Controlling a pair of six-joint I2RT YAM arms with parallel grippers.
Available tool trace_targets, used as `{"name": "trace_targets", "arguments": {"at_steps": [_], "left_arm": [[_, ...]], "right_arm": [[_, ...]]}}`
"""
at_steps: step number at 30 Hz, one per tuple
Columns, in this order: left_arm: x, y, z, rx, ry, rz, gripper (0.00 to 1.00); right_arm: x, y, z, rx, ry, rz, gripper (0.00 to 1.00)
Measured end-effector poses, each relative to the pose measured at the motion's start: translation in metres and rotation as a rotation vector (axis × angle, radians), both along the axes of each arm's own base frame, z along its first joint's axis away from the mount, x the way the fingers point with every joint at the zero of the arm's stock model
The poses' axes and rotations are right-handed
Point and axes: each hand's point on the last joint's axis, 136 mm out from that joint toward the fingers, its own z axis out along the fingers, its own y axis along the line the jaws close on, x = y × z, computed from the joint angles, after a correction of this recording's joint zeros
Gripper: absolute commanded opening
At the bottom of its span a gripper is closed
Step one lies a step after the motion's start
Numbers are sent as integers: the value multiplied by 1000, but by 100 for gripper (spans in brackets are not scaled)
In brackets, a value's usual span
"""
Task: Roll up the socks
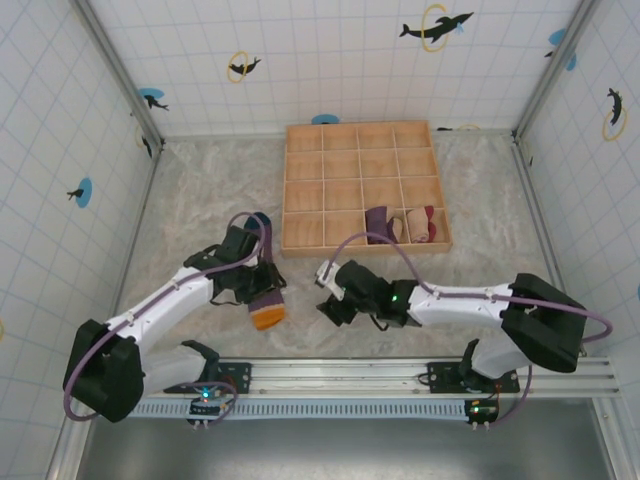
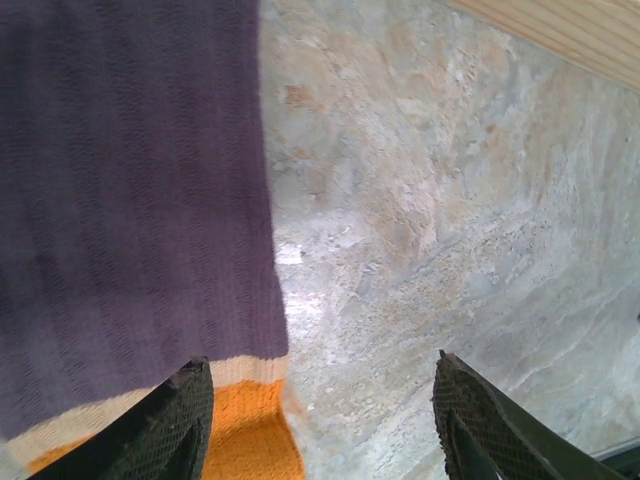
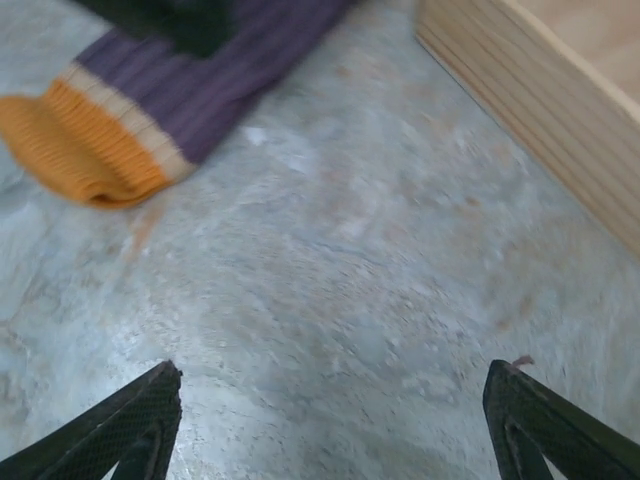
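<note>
The orange-cuffed sock lies flat on the worktop, at 7 o'clock from the wooden tray. The left gripper hovers over it, jaws wide. In the left wrist view one finger sits above the cuff and the other above bare worktop. The right gripper is at 3 o'clock from the sock, clear of it, jaws also wide. A purple sock and a tan sock sit in the tray's near row.
</note>
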Motion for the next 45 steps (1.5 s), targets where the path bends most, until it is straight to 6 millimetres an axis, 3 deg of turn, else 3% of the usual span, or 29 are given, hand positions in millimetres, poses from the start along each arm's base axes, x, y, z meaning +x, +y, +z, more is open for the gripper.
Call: {"name": "trace_targets", "arguments": {"at_steps": [4, 7, 14, 17, 28, 38, 45], "left_arm": [[-4, 21, -4, 26, 62, 76, 60], [-3, 38, -1, 26, 80, 146, 60], [-4, 64, 6, -10, 105, 260, 61], [-9, 69, 3, -22, 124, 276, 61], [-18, 72, 0, -52, 131, 296, 60], [-26, 76, -1, -52, 159, 293, 60], [-29, 77, -1, -51, 168, 287, 60]], "right_arm": [[-21, 21, 4, -34, -200, 154, 82], [-25, 31, 2, -55, -322, 225, 81], [-31, 42, -27, -163, -466, 362, 79], [-36, 47, -38, -194, -492, 416, 78], [-42, 89, -40, -156, -533, 522, 66], [-41, 120, -47, -125, -533, 558, 38], [-36, 126, -53, -121, -500, 568, 12]]}}
